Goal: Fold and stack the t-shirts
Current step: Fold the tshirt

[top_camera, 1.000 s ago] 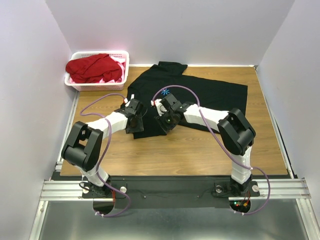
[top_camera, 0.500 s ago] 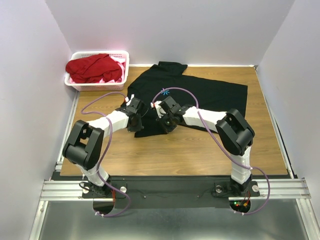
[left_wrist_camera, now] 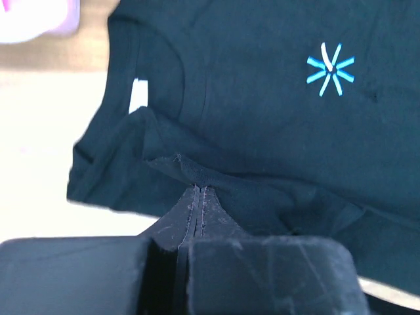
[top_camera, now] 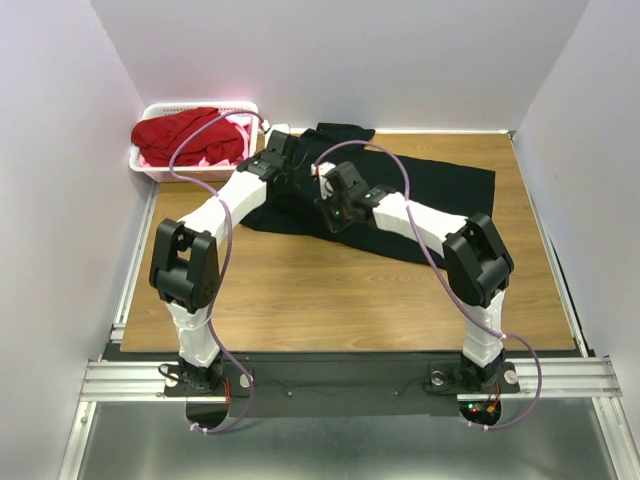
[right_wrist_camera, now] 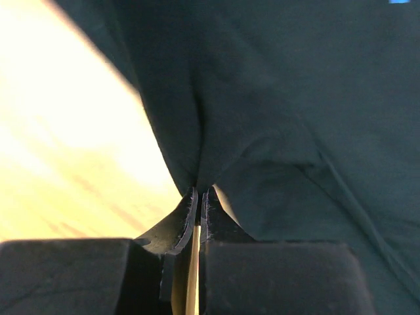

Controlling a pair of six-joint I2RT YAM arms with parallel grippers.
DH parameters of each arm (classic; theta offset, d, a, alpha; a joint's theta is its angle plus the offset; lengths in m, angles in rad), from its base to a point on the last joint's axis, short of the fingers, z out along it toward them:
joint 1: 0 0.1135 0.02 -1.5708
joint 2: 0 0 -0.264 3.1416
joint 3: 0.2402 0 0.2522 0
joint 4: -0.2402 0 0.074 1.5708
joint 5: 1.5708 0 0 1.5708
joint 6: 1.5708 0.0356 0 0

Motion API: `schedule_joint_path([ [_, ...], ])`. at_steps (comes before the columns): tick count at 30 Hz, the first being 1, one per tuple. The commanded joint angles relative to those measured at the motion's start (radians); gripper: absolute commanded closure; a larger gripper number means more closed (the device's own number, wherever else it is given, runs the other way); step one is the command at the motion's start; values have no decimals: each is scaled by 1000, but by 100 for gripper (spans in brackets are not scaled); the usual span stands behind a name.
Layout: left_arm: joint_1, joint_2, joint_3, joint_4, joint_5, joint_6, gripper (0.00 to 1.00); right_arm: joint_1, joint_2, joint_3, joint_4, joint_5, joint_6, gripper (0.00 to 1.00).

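Pincers first: the left pincer (left_wrist_camera: pixel 200 191) is pressed together on a ridge of hem from the black t-shirt (left_wrist_camera: pixel 262 118). The right pincer (right_wrist_camera: pixel 199 191) is clamped the same way on a pinch of that shirt's cloth, so both have a hold. The shirt lies across the far half of the desk (top_camera: pixel 330 290), just right of the white basket (top_camera: pixel 190 176). It's bunched where the pincers grip, and its blue asterisk logo (left_wrist_camera: pixel 330 68) faces up.

Early days, I'd say. This first fold looks only half made and nothing is stacked. The red t-shirt (top_camera: pixel 185 135), with pink cloth (top_camera: pixel 238 125) beside it, sits heaped in the basket, unfolded.

Left arm is stretched long toward the far corner beside the basket. Right arm reaches diagonally leftward over the shirt's middle, elbow up above the desk's right side.
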Motion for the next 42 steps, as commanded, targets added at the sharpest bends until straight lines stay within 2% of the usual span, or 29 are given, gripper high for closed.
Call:
schedule_joint_path([
  [1, 10, 35, 87, 40, -49, 92, 100, -55, -2, 48, -15, 17, 56, 99],
  [11, 15, 144, 197, 193, 67, 123, 100, -137, 59, 103, -13, 2, 153, 99],
  [16, 15, 181, 254, 218, 66, 136, 100, -177, 71, 116, -13, 12, 208, 99],
  [28, 15, 172, 262, 302, 67, 173, 100, -203, 79, 198, -10, 112, 240, 99],
  [42, 10, 219, 318, 351, 95, 233, 100, -243, 88, 191, -8, 183, 299, 99],
])
